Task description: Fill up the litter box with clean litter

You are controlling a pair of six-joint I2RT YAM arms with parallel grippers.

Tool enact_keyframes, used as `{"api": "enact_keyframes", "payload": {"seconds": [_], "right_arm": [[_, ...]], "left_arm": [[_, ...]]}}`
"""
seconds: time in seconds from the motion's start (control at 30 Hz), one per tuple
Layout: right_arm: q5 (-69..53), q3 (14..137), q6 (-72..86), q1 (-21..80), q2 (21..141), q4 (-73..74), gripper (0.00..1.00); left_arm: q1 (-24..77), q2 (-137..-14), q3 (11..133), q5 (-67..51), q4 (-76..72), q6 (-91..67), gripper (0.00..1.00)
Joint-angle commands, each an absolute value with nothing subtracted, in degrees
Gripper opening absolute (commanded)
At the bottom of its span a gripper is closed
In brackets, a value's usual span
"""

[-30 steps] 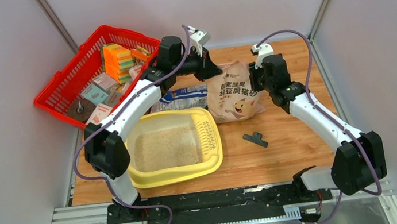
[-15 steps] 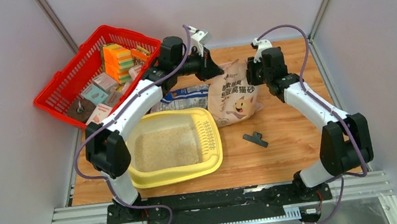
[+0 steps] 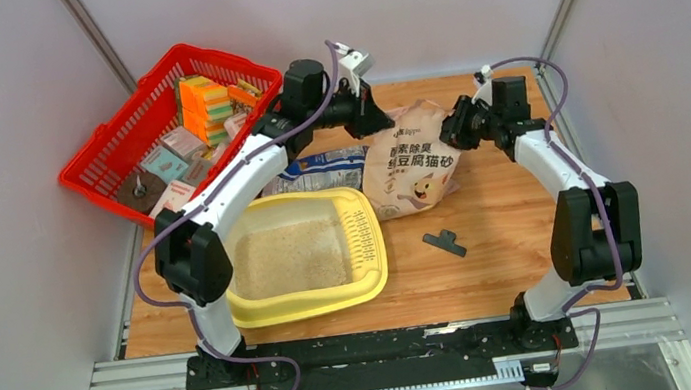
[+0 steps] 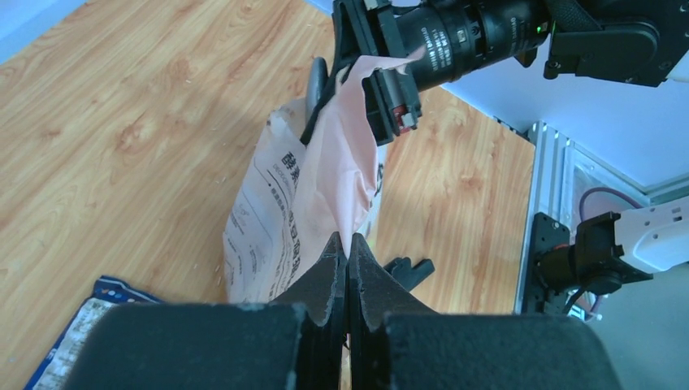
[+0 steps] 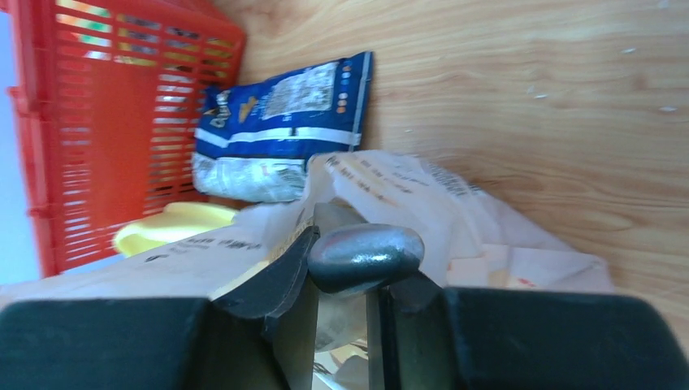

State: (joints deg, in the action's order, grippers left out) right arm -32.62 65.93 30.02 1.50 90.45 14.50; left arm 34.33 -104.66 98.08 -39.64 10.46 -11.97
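Observation:
The pale-yellow litter box (image 3: 318,306) sits at the front left, with beige litter (image 3: 289,258) covering its floor. Its rim also shows in the right wrist view (image 5: 171,224). The tan bag with Chinese lettering (image 3: 414,168) stands behind it, held up by the left gripper. My left gripper (image 3: 380,122) is shut on the bag's left top edge (image 4: 325,171). My right gripper (image 3: 454,128) is shut on the handle of a metal scoop, whose grey rounded end sits at its fingertips. The bag's contents are hidden.
A blue-and-white printed bag (image 3: 323,168) lies flat between the litter box and the red mesh basket (image 3: 104,151), which holds several packs. A black clip (image 3: 443,241) lies on the wood right of the litter box. Grey walls close in on both sides.
My right arm has turned at the wrist, with its gripper staying in about the same place. The left gripper has barely moved.

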Motion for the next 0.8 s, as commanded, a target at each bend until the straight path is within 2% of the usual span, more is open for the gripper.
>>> {"api": "enact_keyframes", "payload": {"seconds": [0.0,0.23,0.6,0.77], "right_arm": [[-45.26,66.18,42.7,0.53,89.3,11.25,0.0],[-49.65,64.6,50.54,-9.74,89.65,5.71,0.0],[-56.86,62.85,46.58,-16.96,88.15,5.1,0.0],[-61.34,60.64,52.11,-19.33,88.86,-3.07,0.0]], "left_arm": [[34.45,-103.45,104.94,-40.08,2.72,-9.14,0.0],[34.45,-102.92,107.31,-39.02,7.47,-2.12,0.0],[34.1,-100.55,106.09,-36.56,11.42,6.59,0.0],[33.84,-99.85,105.21,-36.74,13.44,9.75,0.0]]}}
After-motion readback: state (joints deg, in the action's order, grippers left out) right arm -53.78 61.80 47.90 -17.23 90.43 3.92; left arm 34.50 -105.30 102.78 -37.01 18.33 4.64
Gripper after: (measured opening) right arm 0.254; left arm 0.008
